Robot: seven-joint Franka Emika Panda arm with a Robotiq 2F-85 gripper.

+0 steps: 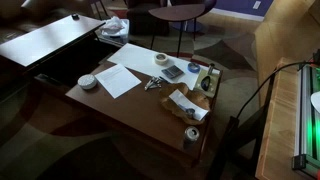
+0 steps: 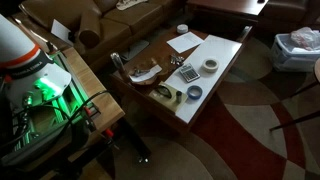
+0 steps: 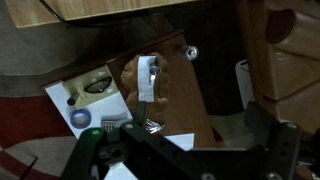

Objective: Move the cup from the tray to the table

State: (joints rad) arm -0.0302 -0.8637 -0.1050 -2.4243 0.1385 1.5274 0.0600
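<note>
The small cup [image 2: 194, 92] stands on the dark wooden counter [image 1: 130, 106], just beside one end of the oval tray [image 2: 168, 93]. I cannot tell if the two touch. In the wrist view the fingers [image 3: 103, 148] hang high above the counter, well apart from the cup. They are spread wide and nothing is between them. A tape roll [image 2: 210, 65], a calculator [image 2: 187, 73] and a small pile of shiny metal pieces [image 3: 140, 82] lie near the tray.

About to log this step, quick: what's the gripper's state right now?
Gripper: open, holding nothing.
</note>
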